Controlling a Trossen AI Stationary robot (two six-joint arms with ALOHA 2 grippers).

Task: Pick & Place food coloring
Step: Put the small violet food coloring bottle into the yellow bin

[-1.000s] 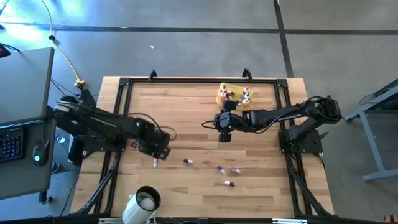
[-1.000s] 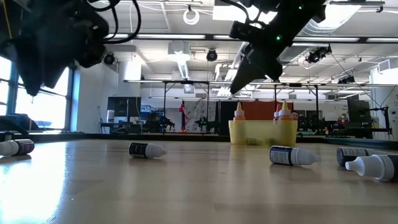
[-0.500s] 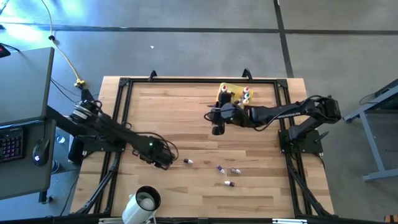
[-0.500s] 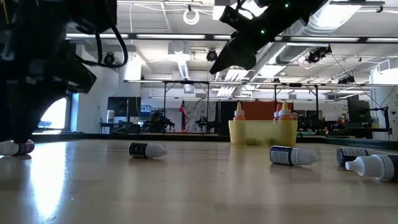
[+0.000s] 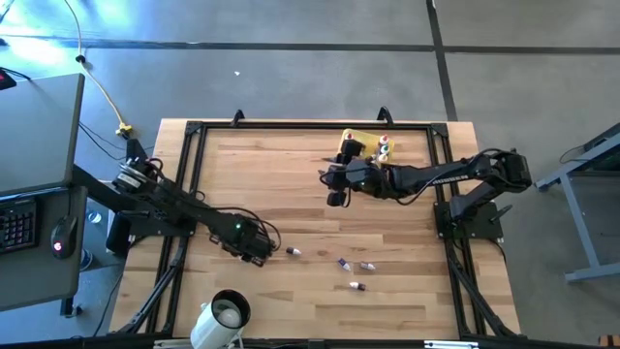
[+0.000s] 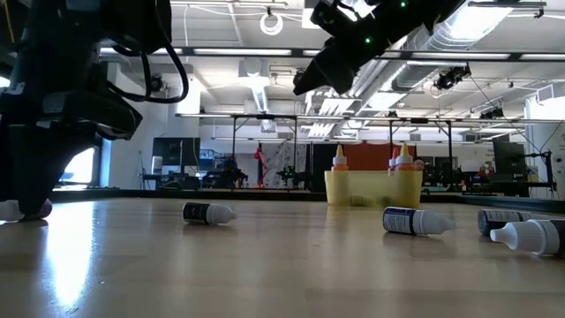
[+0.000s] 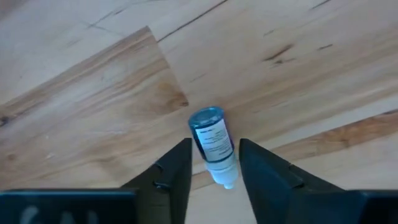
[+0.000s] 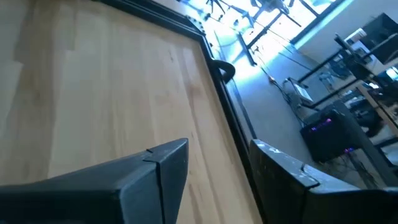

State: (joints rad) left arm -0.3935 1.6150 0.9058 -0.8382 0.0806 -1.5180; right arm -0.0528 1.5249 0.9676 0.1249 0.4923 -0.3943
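Note:
A small food coloring bottle [image 7: 211, 140] with a blue end, a white label and a white tip lies on its side on the wooden table. My left gripper [image 7: 214, 165] points down over it near the table's front left [image 5: 250, 250], closing on it. My right gripper [image 5: 334, 197] hangs open in the air above the table's middle, nothing between its fingers [image 8: 217, 149]. Several more bottles lie on their sides [image 5: 293, 251] [image 5: 343, 262] [image 5: 356, 286]. Others stand upright in the yellow tray [image 5: 360, 143] at the far edge. My left gripper has the bottle's two long sides [image 7: 231, 163] between its two fingers, on the half toward the white tip. The fingers come from above, pointing down, and lie across the bottle. The bottle rests on its side on the table.
A white mug [image 5: 229, 312] lies at the near edge, left of centre. A black frame [image 5: 194, 131] runs round the tabletop. In the low view, loose bottles [image 6: 208, 213] [image 6: 415, 221] [image 6: 530, 237] lie before the tray [image 6: 372, 187]. Bare wood lies between the two arms.
My left gripper has come down and toward the table's near edge, until its fingers stand on the table around the bottle. My right gripper has risen a little, drifted toward the left and far side, and tipped up from pointing down toward level.

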